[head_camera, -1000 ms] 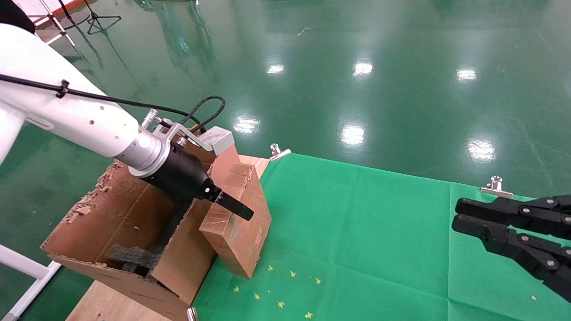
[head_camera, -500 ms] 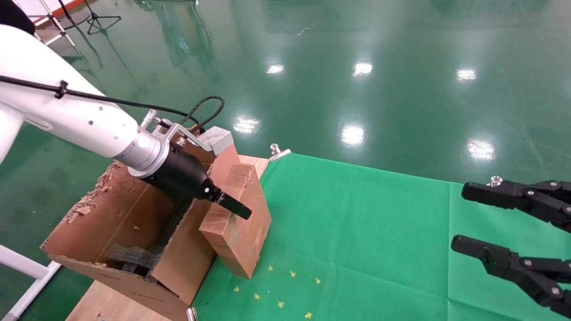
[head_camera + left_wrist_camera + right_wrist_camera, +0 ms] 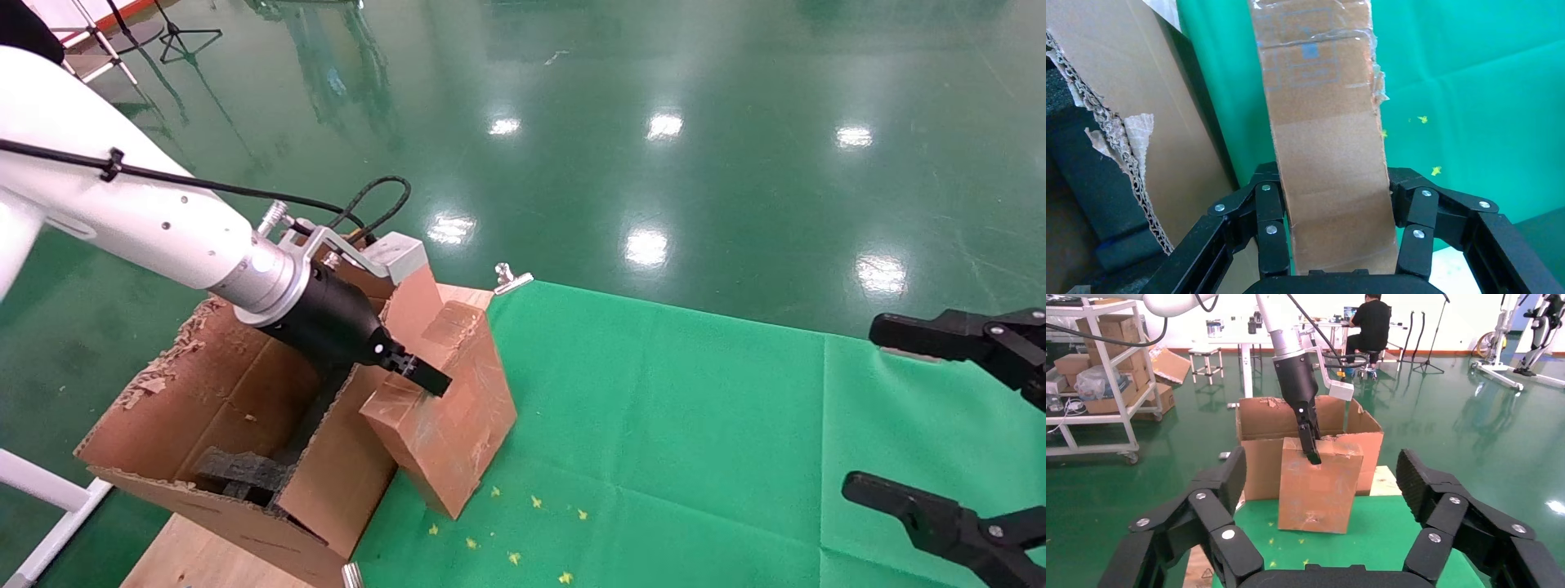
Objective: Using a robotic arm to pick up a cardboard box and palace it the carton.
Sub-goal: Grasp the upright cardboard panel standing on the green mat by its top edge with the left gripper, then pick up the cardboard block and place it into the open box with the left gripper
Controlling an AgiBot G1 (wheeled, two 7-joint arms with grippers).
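The small brown cardboard box (image 3: 462, 420) stands on edge on the green cloth, tilted, right beside the carton (image 3: 163, 384). My left gripper (image 3: 426, 380), on the white robotic arm (image 3: 155, 229), is closing on the box's upper end; in the left wrist view the fingers (image 3: 1269, 214) are on both sides of the box (image 3: 1324, 122). One finger is hidden behind the box in the head view. The carton has torn rim flaps and black foam (image 3: 245, 472) inside. My right gripper (image 3: 866, 408) hangs open far to the right, facing the box (image 3: 1318, 484).
The green cloth (image 3: 670, 425) is held by metal clips (image 3: 511, 279) at the table's far edge. Small yellow scraps (image 3: 515, 523) lie near the box's foot. Bare wooden tabletop (image 3: 196, 563) shows under the carton. Shelves and a seated person (image 3: 1372, 324) are in the background.
My right gripper has opened wide, from nearly shut to mostly spread. The cardboard box has shifted slightly, while the left gripper closes on it.
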